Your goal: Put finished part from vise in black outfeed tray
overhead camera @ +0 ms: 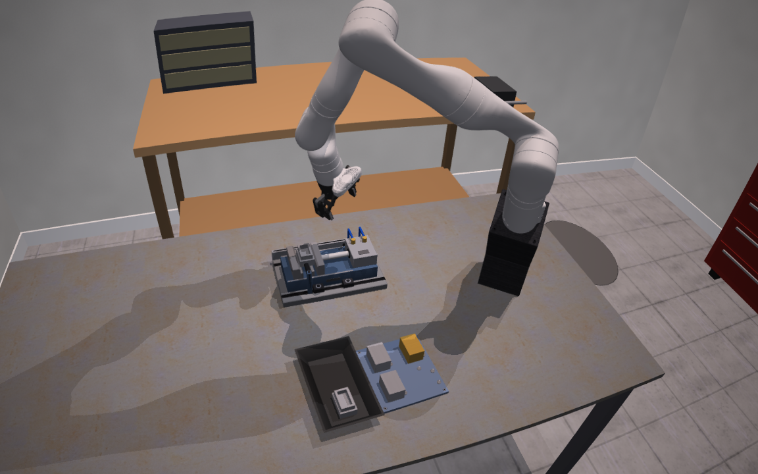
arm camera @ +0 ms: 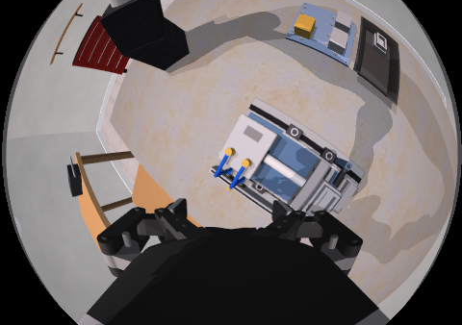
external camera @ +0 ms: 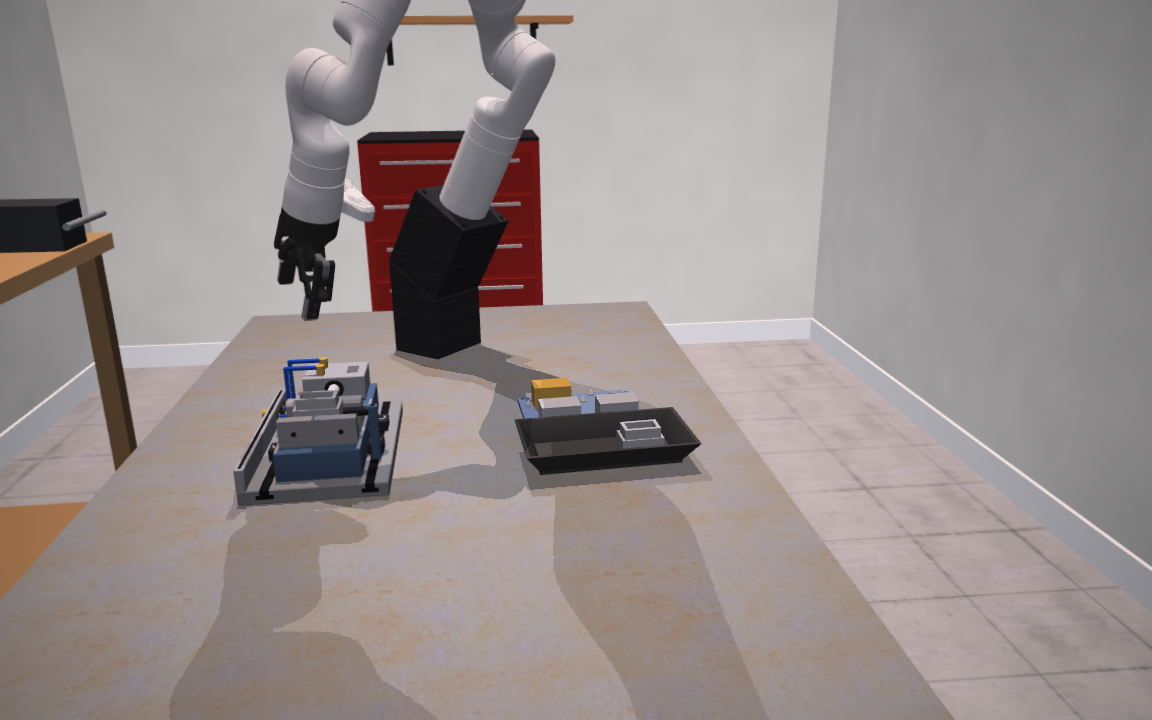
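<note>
The finished part [overhead camera: 305, 251] [external camera: 317, 402] [arm camera: 325, 200], a grey block with a pocket on top, sits between the jaws at one end of the blue and grey vise [overhead camera: 355, 274] [external camera: 319, 462] [arm camera: 250, 139]. My gripper [overhead camera: 340, 205] [external camera: 297, 297] [arm camera: 229, 210] is open and empty, tilted, well above the table and behind the vise as the top camera sees it. The black outfeed tray [overhead camera: 312, 389] [external camera: 607, 459] [arm camera: 375, 70] holds one pocketed part [overhead camera: 344, 400] [external camera: 640, 433] [arm camera: 380, 42] near one end.
Blue pipes [overhead camera: 360, 232] [arm camera: 239, 175] with yellow fittings rise at the vise's other end. A blue plate [overhead camera: 420, 386] [arm camera: 322, 40] beside the tray bears two grey blocks and an orange block [overhead camera: 412, 347] [external camera: 550, 390] [arm camera: 304, 26]. The wooden bench [overhead camera: 293, 94] stands behind.
</note>
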`<act>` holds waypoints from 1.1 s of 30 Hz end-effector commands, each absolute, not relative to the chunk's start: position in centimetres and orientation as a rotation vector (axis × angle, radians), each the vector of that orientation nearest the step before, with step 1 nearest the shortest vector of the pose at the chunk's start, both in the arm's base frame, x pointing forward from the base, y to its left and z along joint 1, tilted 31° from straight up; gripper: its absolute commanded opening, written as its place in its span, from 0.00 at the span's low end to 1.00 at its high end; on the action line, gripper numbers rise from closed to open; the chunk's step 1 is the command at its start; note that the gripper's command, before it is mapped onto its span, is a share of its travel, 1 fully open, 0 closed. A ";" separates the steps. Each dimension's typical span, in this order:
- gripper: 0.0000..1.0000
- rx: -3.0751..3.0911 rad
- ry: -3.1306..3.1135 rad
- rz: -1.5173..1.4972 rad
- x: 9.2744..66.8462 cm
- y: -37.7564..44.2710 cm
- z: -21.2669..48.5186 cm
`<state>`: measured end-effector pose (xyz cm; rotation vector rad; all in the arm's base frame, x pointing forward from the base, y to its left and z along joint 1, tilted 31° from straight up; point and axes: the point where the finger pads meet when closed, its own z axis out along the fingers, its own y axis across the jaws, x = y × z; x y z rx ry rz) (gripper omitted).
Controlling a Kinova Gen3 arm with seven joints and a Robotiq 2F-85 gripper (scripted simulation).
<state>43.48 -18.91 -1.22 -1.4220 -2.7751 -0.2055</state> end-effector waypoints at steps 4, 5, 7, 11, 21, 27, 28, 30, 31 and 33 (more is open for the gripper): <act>1.00 -1.455 -2.747 -0.218 43.3 -19.0 -1.3; 1.00 -1.501 -2.722 -0.265 44.4 -18.9 -0.9; 1.00 -1.501 -2.722 -0.265 44.4 -18.9 -0.9; 1.00 -1.500 -2.715 -0.264 44.1 -18.7 -1.0; 1.00 -1.548 -2.679 -0.311 44.9 -18.4 -0.8; 1.00 -1.595 -2.642 -0.358 45.7 -18.1 -0.6; 1.00 -1.595 -2.642 -0.358 45.7 -18.1 -0.6; 1.00 -1.595 -2.642 -0.358 45.7 -18.1 -0.6; 1.00 -1.639 -2.612 -0.405 46.8 -18.0 -0.2; 1.00 -1.639 -2.611 -0.405 46.7 -17.9 -0.3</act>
